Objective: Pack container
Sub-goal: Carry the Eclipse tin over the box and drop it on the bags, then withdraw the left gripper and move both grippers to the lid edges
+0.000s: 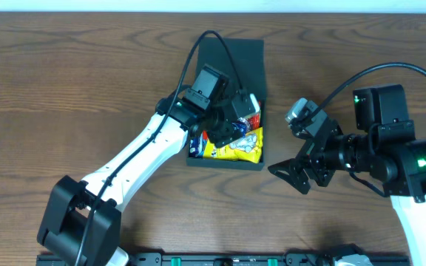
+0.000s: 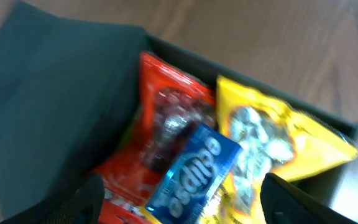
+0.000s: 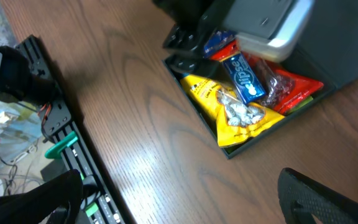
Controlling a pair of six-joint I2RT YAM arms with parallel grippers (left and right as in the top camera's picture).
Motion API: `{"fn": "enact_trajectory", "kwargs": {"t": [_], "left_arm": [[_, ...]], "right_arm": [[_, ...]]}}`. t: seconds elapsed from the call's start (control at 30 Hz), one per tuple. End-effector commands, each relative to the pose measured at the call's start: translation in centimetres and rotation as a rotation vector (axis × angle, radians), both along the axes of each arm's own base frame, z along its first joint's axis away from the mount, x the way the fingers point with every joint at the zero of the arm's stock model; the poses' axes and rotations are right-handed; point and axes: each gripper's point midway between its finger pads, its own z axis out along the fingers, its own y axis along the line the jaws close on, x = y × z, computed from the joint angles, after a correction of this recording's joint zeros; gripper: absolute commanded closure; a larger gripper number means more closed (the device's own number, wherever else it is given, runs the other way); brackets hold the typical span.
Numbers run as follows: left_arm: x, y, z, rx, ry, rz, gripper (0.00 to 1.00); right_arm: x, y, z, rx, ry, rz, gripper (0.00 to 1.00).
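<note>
One dark teal container (image 1: 224, 164), flap lid (image 1: 235, 55) open, holds bright snack packets (image 3: 241, 112).

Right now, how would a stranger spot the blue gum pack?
Find the dark teal-green container on the wooden table. Inside, the blue gum pack lies atop a red packet, beside a yellow packet. Unlike those crinkly bags, it's a small flat blue box.

Overhead, both wrists: all on container (image 1: 231, 59)

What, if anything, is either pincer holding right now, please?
Nothing. The left pincer stands open over the blue rectangular packet in the dark teal-green box; the right pincer is open and empty.
</note>
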Motion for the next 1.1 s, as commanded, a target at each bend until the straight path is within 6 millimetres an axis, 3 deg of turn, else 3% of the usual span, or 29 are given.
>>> {"fn": "enact_trajectory", "kwargs": {"t": [0.0,0.13,0.37,0.6,0.8,1.0,1.07], "left_arm": [[2.1,0.8,1.5,-0.068,-0.004,0.13,0.19],[5.1,2.6,2.8,-0.139,-0.033,0.249,0.18],[10.8,9.2,4.8,-0.249,-0.085,0.497,0.11],[13.3,16.1,5.2,-0.294,-0.085,0.675,0.11],[14.1,19.0,5.1,-0.306,-0.085,0.734,0.28],[14.9,18.2,3.8,-0.342,-0.059,0.704,0.63],[15.4,18.0,3.3,-0.372,-0.044,0.713,0.67]], "right_arm": [[0.1,0.0,0.5,0.012,-0.011,-0.006,0.01],[0.1,0.0,0.5,0.012,-0.011,-0.006,0.01],[0.1,0.0,0.5,0.012,-0.011,-0.006,0.01],[0.1,0.0,0.5,0.012,-0.011,-0.006,0.01],[0.9,0.1,1.0,0.021,-0.057,-0.006,0.01],[2.0,0.4,1.8,0.033,-0.119,-0.006,0.01],[2.4,0.4,2.0,0.038,-0.139,-0.007,0.04]]}}
